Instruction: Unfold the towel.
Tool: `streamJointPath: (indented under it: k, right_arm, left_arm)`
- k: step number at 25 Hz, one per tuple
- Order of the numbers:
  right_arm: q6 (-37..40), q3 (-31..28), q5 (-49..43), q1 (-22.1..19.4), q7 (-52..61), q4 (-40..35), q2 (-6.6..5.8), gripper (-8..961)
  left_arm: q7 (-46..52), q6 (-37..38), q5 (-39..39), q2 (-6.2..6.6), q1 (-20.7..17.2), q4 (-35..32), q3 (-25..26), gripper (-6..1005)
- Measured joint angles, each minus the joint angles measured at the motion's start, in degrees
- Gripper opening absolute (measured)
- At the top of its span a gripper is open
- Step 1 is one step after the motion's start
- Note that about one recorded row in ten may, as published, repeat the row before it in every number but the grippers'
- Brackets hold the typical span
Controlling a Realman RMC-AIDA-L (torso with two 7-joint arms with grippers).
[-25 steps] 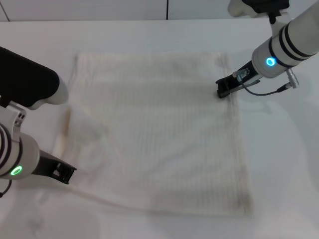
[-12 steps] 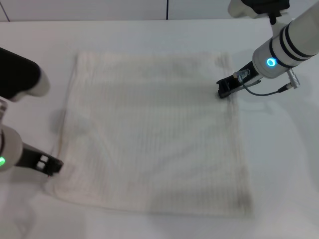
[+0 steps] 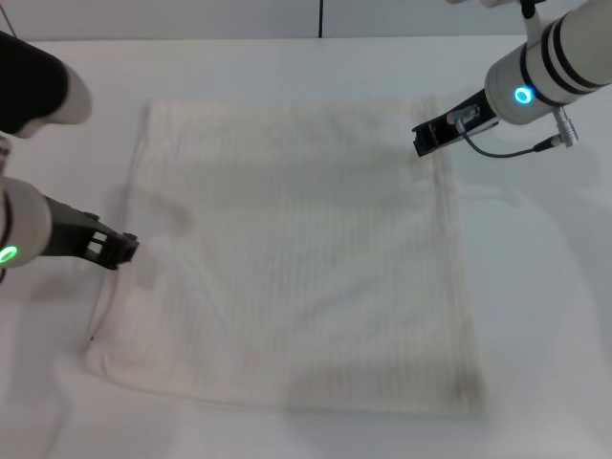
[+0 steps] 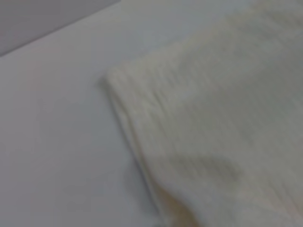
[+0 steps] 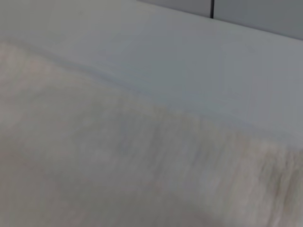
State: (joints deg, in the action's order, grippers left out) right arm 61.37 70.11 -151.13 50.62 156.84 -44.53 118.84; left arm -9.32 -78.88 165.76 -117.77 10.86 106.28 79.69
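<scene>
Towel (image 3: 301, 258) lies spread nearly flat mid-table. Left gripper (image 3: 124, 247) sits at its 9 o'clock edge, right gripper (image 3: 424, 140) at the 1 o'clock corner; can't tell whether either is open or gripping. Soft, light, limp terry: pinch corners, it'll drag and wrinkle.

Bright, even light; blurred wrist views

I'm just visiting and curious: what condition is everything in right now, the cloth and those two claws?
Towel: spread flat on the table, one layer showing, a few soft wrinkles near its left edge.
Left gripper: at the towel's left edge, low over the table, holding nothing that shows.
Right gripper: over the towel's far right corner, not visibly gripping it.
</scene>
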Motion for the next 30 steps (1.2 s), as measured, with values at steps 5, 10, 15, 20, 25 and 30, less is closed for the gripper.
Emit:
streamJointPath:
  k: [5, 10, 15, 20, 25, 30]
  right_arm:
    - [-0.17, 0.16, 0.02, -0.28, 0.02, -0.1, 0.0, 70]
    - [-5.29, 6.2, 0.12, -5.36, -0.35, -8.01, 0.33, 81]
    - [-22.89, 20.09, 0.5, -19.82, -0.18, -23.58, 0.55, 93]
    - [-56.03, 34.33, 0.75, -36.23, -0.06, -28.39, 0.56, 105]
    - [-95.12, 46.68, 1.6, -43.21, 4.09, -13.94, 0.72, 117]
    - [-129.24, 58.92, 11.91, -41.57, 10.92, 8.7, 0.75, 128]
  left_arm:
    - [-0.38, 2.27, 0.01, -0.24, 1.89, -3.36, -2.4, 448]
    - [-8.36, 21.22, 0.03, -0.2, -1.13, -4.55, -3.36, 449]
    - [-18.51, 60.82, -0.12, -0.64, -8.15, -13.06, -4.32, 449]
    - [-15.69, 78.7, -0.49, -0.88, -8.01, -24.67, -3.5, 450]
    - [-4.34, 106.05, -0.92, -0.91, -7.54, -42.71, -3.39, 452]
    - [7.98, 136.75, -2.68, -0.84, -3.72, -66.92, -2.54, 492]
